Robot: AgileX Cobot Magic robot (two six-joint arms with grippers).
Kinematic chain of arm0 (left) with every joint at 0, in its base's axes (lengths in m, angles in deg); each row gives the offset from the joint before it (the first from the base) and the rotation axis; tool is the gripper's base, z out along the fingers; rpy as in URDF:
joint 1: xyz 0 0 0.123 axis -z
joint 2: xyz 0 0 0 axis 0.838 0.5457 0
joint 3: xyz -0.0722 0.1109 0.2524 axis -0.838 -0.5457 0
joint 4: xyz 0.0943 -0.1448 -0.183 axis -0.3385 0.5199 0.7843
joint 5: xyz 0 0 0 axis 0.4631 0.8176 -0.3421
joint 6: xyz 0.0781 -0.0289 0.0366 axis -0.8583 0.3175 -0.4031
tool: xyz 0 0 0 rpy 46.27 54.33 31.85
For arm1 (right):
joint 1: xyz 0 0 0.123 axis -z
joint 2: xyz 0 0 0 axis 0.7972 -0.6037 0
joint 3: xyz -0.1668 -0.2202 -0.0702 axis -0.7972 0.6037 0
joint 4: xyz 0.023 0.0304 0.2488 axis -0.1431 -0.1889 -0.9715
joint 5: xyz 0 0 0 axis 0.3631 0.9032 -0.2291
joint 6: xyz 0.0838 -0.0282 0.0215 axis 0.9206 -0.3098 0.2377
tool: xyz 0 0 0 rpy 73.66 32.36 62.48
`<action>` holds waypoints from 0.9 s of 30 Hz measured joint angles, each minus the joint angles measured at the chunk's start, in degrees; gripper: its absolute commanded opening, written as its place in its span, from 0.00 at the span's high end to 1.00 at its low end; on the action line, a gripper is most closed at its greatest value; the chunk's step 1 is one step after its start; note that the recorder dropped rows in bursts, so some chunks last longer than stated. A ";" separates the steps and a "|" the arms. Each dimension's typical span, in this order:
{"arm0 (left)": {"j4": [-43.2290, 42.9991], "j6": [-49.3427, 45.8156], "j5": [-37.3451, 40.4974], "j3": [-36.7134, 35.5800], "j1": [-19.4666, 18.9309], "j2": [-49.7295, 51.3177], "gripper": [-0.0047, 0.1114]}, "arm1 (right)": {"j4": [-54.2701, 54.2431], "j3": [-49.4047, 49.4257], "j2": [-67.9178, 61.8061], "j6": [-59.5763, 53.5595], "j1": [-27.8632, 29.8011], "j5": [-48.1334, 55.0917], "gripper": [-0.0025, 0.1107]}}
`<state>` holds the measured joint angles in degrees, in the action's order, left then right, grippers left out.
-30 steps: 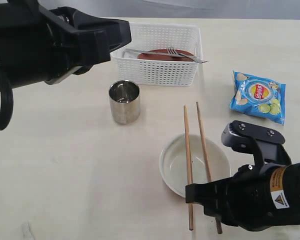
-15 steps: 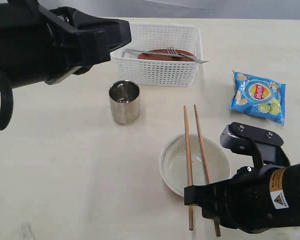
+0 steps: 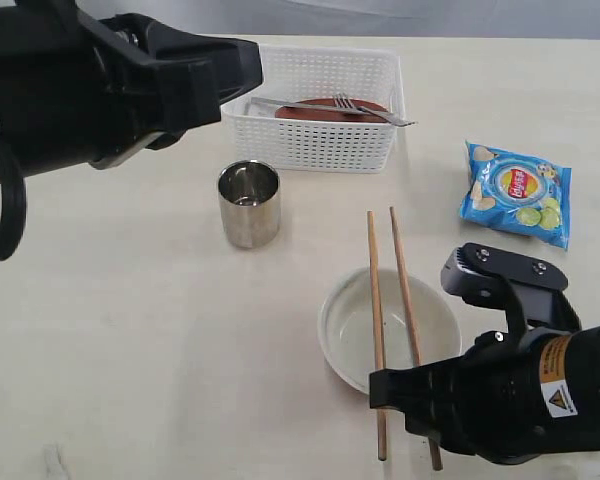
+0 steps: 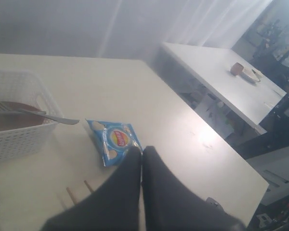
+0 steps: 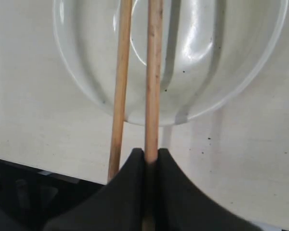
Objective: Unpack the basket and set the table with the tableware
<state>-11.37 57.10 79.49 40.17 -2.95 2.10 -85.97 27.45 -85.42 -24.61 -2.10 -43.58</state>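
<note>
Step in hand: I read this as laying the chopsticks across the off-white bowl [image 3: 389,330]; cup and bowl are already out.
Right hand [image 5: 151,156]: pinched shut on one wooden chopstick [image 5: 153,72] near its end; the second chopstick [image 5: 121,82] lies just beside it, ungripped, both spanning the bowl rim.
Left hand [image 4: 141,156]: fingers pressed together, nothing in them, raised above the counter [image 3: 130,330] near the basket.
Basket [image 3: 325,105]: white, at the far side; a brown plate [image 3: 330,108] and a steel fork [image 3: 365,108] remain inside, the fork jutting over one wall.
Steel cup [image 3: 248,203]: upright on the counter between basket and bowl.
Chips bag [image 3: 515,192]: blue, flat, well apart from the bowl.
Next move: I'd square the held stick with its mate, let go, then send a hand to the basket for the fork; thin flat cutlery will want a low pinch.
</note>
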 measured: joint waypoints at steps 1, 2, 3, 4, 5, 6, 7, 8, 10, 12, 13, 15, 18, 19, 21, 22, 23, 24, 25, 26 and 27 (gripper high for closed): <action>0.00 0.00 0.00 0.00 0.00 0.00 0.96 | 0.15 0.00 0.00 0.00 0.00 0.00 0.98; 0.00 0.00 0.00 0.00 0.00 0.00 0.96 | 0.15 0.00 0.00 0.00 0.00 0.00 0.98; 0.00 0.00 0.00 0.00 0.00 0.00 0.96 | 0.15 0.00 0.00 0.00 0.00 0.00 0.98; 0.00 0.00 0.00 0.00 0.00 0.00 0.96 | 0.15 0.00 0.00 0.00 0.00 0.00 0.98; 0.11 0.00 0.00 0.00 0.00 0.00 0.96 | 0.15 0.00 0.00 0.00 0.00 0.00 0.98; 0.11 0.00 0.00 0.00 0.00 0.00 0.96 | 0.15 0.00 0.00 -0.13 0.00 0.00 0.98; 0.11 0.00 0.00 0.00 0.00 0.00 0.96 | 0.15 0.00 0.00 -0.13 0.00 0.00 0.98; 0.11 0.00 0.00 0.00 0.00 0.00 0.96 | 0.15 0.00 -0.27 -0.22 0.00 0.00 0.98; 0.11 0.00 0.00 0.00 0.00 0.00 0.96 | -0.06 0.00 -1.21 -0.94 0.00 0.00 0.98; 0.22 0.00 0.00 0.00 0.00 0.00 0.96 | -0.32 0.00 -2.01 -1.60 0.00 -0.10 0.98; 0.22 0.00 0.00 0.00 0.00 0.00 0.96 | -0.46 0.00 -2.46 -1.88 0.00 -0.32 0.98; 0.22 0.00 0.00 0.00 0.00 0.00 0.96 | -0.46 0.00 -3.09 -2.19 0.00 -0.72 0.98; 0.22 0.00 0.00 0.00 0.00 0.00 0.96 | -0.59 0.00 -3.92 -2.50 0.00 -1.12 0.98; 0.22 0.00 0.00 0.00 0.00 0.00 0.96 | -0.73 0.00 -4.17 -2.62 0.00 -1.41 0.98; 0.22 0.00 0.00 0.00 0.00 0.00 0.96 | -1.22 0.00 -4.61 -2.62 0.00 -2.03 0.98; 0.22 0.00 0.00 0.00 0.00 0.00 0.96 | -1.36 0.00 -4.85 -2.72 0.00 -2.25 0.98; 0.22 0.00 -0.13 0.00 0.00 0.00 0.96 | -1.56 0.00 -4.97 -2.73 0.00 -2.68 0.98; 0.22 0.00 -0.25 0.00 0.00 0.00 0.96 | -1.68 -0.10 -5.11 -2.73 0.00 -2.85 0.98; 0.22 0.00 -0.22 0.00 0.00 0.00 0.96 | -1.77 -0.10 -5.23 -2.73 0.00 -2.86 0.98; 0.22 0.00 -0.22 0.00 0.00 0.00 0.96 | -1.77 -0.10 -5.35 -2.73 0.00 -2.86 0.98; 0.22 0.00 -0.22 0.00 0.00 0.00 0.96 | -1.77 -0.10 -5.43 -2.73 0.00 -2.86 0.98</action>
<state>-11.15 57.10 79.27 40.17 -2.95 2.10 -87.74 27.34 -90.85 -27.34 -2.10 -46.44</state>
